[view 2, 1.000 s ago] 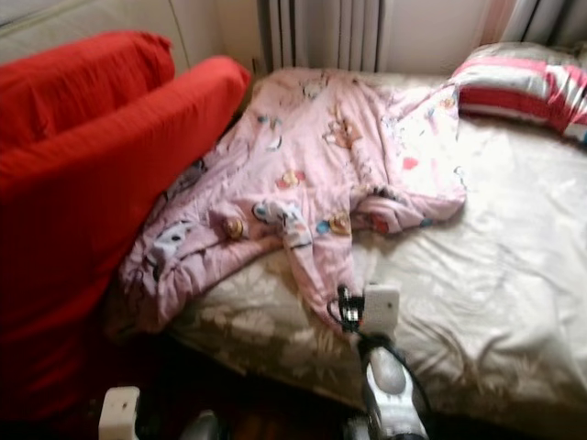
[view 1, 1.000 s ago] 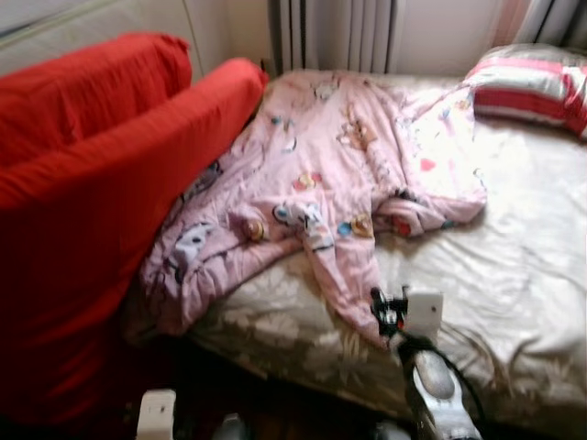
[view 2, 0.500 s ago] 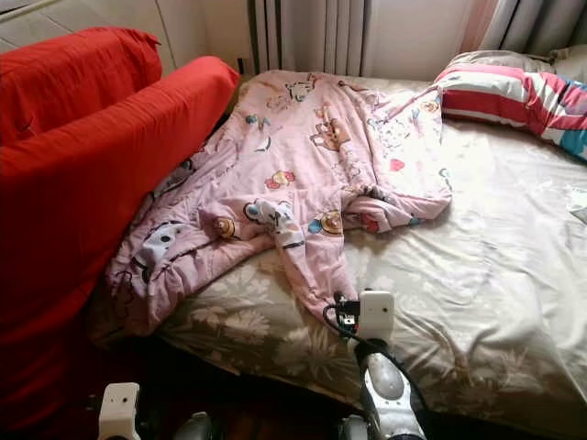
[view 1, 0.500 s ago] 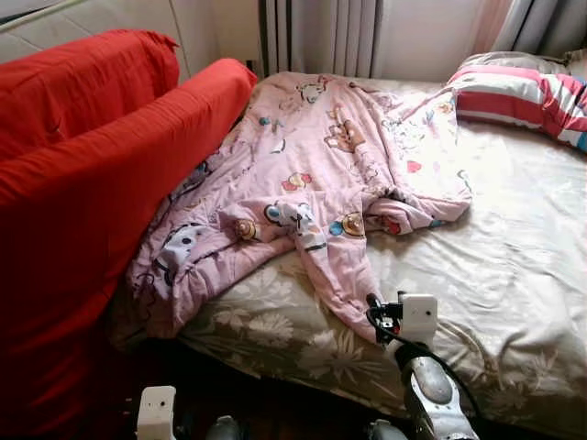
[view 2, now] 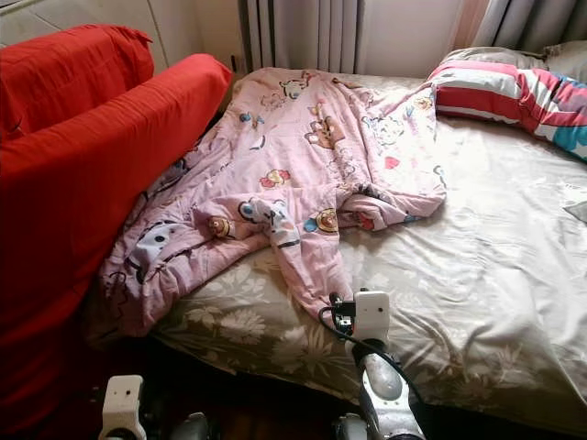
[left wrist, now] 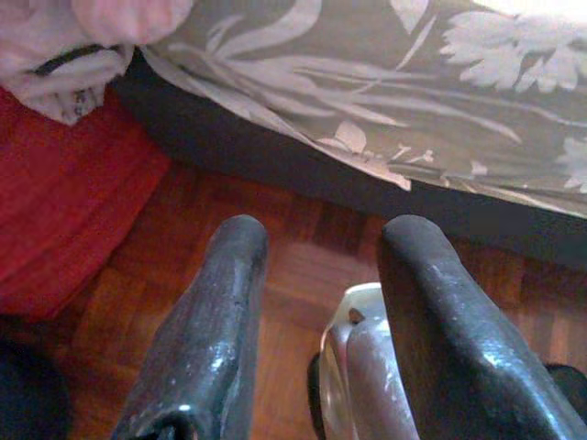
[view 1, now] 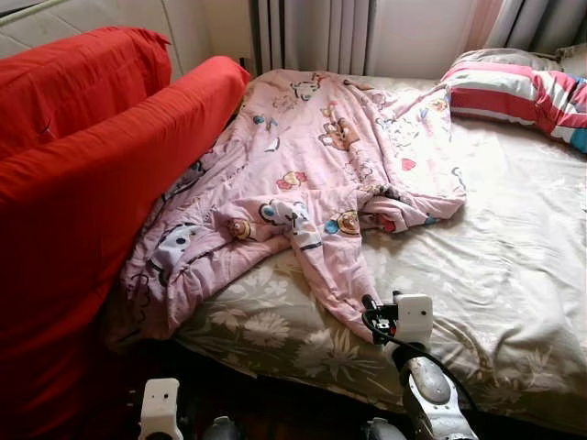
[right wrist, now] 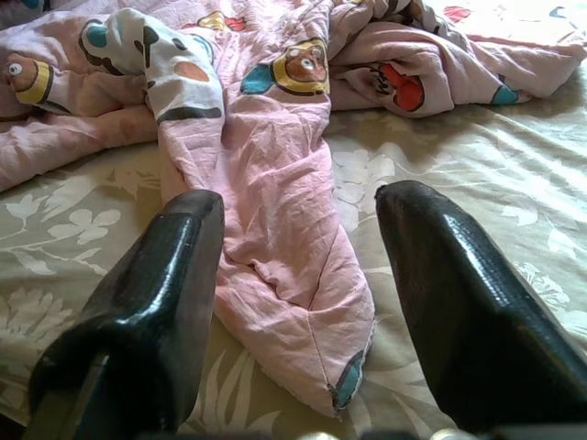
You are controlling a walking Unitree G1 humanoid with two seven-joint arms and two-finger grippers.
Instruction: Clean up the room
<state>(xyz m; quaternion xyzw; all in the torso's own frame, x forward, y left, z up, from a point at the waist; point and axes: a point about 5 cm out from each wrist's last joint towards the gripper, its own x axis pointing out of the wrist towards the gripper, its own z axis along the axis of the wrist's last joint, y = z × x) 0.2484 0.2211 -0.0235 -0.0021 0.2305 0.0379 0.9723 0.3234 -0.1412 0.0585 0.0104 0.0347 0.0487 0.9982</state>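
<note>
From the head camera I see the bed [view 1: 514, 275] with a flowered sheet, and the pink quilt [view 1: 312, 174] lying crumpled on the side near the red sofa [view 1: 83, 183]. One long corner of the quilt reaches down toward the near edge of the bed. My right gripper [view 1: 367, 307] is raised over that edge, and the corner of the quilt ends just in front of it. A striped pillow [view 1: 518, 87] lies far beyond the gripper, at the head of the bed, to its right. My left gripper [view 1: 160, 408] hangs low beside the bed, near the sofa; in this view I cannot tell how its fingers stand.

In the left wrist view the left gripper [left wrist: 321, 302] has its two fingers [left wrist: 215, 330] spread, with nothing between them. Ahead of them is the wooden floor [left wrist: 312, 247], then the hanging sheet, and a bit of the quilt with the red sofa to one side.

In the right wrist view the right gripper [right wrist: 298, 266] is released, its fingers [right wrist: 156, 302] wide apart. The corner of the quilt [right wrist: 293, 275] lies on the sheet between the two fingers. I cannot tell if they touch it. The rest of the quilt is bunched farther ahead.
</note>
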